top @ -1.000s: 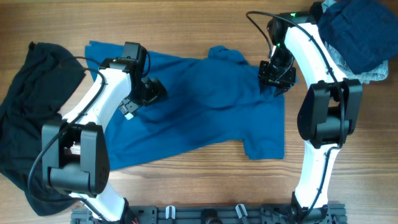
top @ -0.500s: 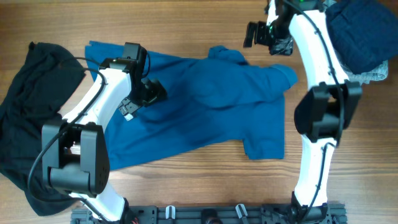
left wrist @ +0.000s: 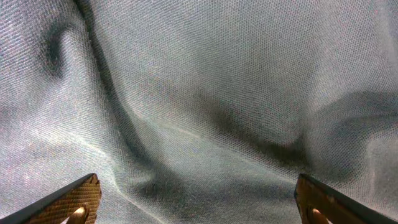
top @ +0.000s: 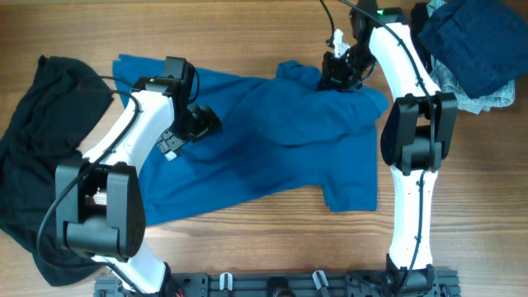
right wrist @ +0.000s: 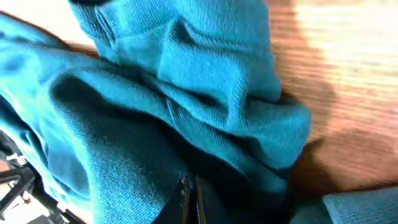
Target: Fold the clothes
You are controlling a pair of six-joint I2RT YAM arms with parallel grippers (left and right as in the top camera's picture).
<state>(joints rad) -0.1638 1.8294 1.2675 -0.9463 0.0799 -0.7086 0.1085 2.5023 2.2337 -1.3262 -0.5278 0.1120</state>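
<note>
The teal-blue shirt (top: 272, 140) lies spread and wrinkled across the middle of the table. My left gripper (top: 194, 124) rests low over its left part, with jaws (left wrist: 199, 202) wide open and only the shirt cloth (left wrist: 199, 93) between them. My right gripper (top: 337, 73) is at the shirt's top edge by the collar. Its jaws (right wrist: 189, 199) are shut and empty, just over the shirt (right wrist: 205, 81). A black garment (top: 33, 165) lies in a heap at the far left.
A navy and pale-denim heap (top: 470, 41) sits at the back right corner. Bare wooden table (top: 247, 33) shows behind the shirt and along its front edge. A black rail (top: 272, 285) runs along the near table edge.
My right gripper left the shirt's right sleeve, rose over the bare wood behind it, then came down over the collar area. The sleeve edge now bulges. The left arm has not moved.
</note>
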